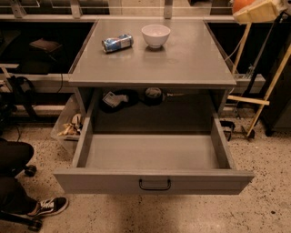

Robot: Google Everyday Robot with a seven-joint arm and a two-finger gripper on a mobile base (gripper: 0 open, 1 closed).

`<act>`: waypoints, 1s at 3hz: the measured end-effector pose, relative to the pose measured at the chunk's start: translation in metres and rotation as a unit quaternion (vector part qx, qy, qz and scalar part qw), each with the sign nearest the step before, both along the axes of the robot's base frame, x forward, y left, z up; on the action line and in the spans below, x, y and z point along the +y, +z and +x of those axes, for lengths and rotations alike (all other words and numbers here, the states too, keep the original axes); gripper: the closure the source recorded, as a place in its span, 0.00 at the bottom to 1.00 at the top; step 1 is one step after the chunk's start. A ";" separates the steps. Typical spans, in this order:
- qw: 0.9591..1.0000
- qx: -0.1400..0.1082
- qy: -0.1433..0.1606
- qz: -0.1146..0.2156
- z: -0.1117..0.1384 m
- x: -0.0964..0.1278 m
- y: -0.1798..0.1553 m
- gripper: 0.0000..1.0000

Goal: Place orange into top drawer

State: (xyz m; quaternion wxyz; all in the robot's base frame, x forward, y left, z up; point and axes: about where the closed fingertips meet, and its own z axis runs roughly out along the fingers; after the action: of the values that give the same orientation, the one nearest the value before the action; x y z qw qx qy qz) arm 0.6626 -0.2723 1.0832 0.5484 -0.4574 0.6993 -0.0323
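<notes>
While the claw (248, 11) hangs high at about one o'clock, off the right rear corner of the tabletop (182, 61), it is closed on the orange (241, 4). Only the lower part of the fruit shows, pressed against a pale finger; the far side of the grip is out of sight. The top drawer (154, 176) is fully pulled out at six o'clock, its interior bare but for a few dark and white items at the back and its black handle (154, 184) centred on the front panel. A white bowl (156, 35) and a blue can (117, 43) lying on its side sit at eleven to twelve o'clock on the tabletop, well apart from the claw. Assessment: fruit in carry, placement not yet done. Risks, in my judgement: the route from one o'clock down to six crosses the tabletop's right edge and front lip, so a low or short path could knock arm or fruit against it. The drawer's right wall (223, 148) lies under that route, and a release over it would send the round fruit rolling to the floor. A release from height could bounce it out of the shallow tray. A seated person's shoe (47, 207) rests at eight o'clock, away from the likely path.
</notes>
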 end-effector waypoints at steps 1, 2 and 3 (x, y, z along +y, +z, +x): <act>0.997 0.057 0.036 0.047 -0.004 0.019 -0.068 1.00; 0.974 0.161 0.117 0.112 -0.017 0.060 -0.169 1.00; 0.973 0.161 0.117 0.112 -0.017 0.060 -0.169 1.00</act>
State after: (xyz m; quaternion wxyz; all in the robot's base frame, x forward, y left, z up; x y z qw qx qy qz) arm 0.6456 -0.2122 0.9143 0.4762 -0.4707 0.7193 0.1851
